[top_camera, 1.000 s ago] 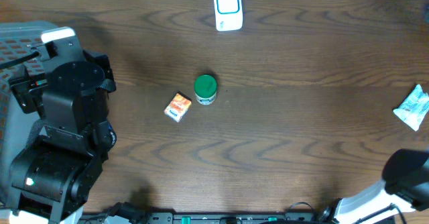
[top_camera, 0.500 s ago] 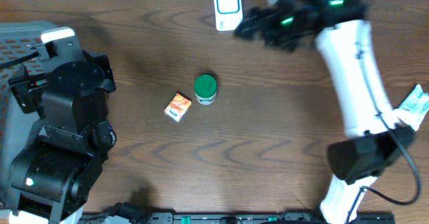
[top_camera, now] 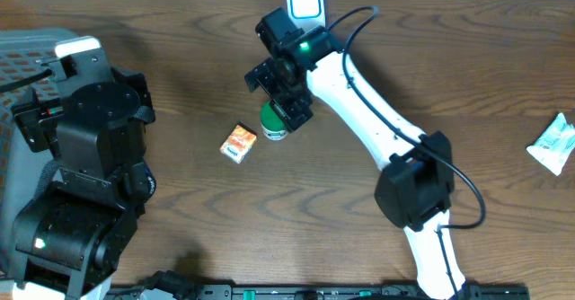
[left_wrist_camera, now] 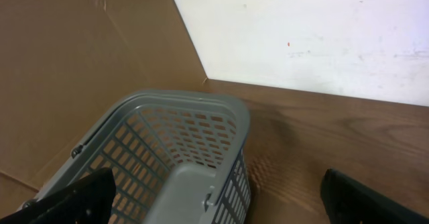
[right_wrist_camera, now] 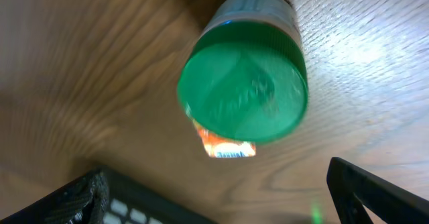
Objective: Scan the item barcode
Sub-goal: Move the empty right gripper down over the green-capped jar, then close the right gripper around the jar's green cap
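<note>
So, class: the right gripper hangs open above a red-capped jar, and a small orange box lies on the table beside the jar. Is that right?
Not quite: the cap is green, not red, as the right wrist view shows. The right gripper hangs open above a green-capped jar, and a small orange box lies on the table beside the jar.

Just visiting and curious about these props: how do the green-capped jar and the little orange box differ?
The jar is round with a green cap; the box is rectangular, orange and white. The jar stands upright, the box lies flat. The right gripper, jaws open, hovers over the jar, while nothing is above the box. Both are small and sit close together, not touching, on the wooden table.
</note>
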Motion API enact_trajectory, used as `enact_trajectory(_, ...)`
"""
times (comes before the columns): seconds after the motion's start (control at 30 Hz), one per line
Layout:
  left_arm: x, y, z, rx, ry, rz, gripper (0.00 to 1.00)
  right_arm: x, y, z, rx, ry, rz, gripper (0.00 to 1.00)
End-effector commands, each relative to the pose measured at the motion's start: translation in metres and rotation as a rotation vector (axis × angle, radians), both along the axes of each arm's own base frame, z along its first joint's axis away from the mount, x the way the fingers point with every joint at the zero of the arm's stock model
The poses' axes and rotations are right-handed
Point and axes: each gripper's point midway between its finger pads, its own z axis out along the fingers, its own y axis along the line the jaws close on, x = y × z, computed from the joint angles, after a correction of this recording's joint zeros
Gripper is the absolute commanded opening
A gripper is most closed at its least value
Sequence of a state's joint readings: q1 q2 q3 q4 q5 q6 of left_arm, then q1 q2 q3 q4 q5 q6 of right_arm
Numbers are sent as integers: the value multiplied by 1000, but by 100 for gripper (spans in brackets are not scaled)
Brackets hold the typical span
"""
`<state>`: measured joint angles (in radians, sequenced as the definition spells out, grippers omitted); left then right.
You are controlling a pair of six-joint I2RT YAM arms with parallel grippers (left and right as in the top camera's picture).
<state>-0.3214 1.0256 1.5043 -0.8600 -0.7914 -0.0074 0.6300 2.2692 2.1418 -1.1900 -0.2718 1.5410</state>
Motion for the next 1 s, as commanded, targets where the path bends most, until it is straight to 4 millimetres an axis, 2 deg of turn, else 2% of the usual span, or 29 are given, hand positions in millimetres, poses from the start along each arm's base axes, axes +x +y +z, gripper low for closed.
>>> enact_trajectory(0.0, -1, 2, 2, -11, -13, 11, 98, -3, 1, -16, -22, 67, -99, 99)
enact_trajectory(0.27, -1, 2, 2, -11, -13, 11, 98, -1, -5, -22, -61, 58, -107, 99)
enact_trajectory(0.43, -1, 2, 2, -11, -13, 11, 98, -8, -21, -42, -171, 81, -95, 99)
enact_trajectory(0.6, -1, 2, 2, -10, -12, 11, 98, -10, -18, -62, -203, 94, -85, 99)
enact_trajectory(0.83, -1, 2, 2, -11, -12, 11, 97, -4, -17, -67, -206, 67, -60, 99)
enact_trajectory(0.93, -1, 2, 2, -10, -12, 11, 98, -9, -22, -67, -228, 57, 42, 71)
enact_trajectory(0.97, -1, 2, 2, -11, -13, 11, 98, -10, -23, -67, -236, 55, 76, 66)
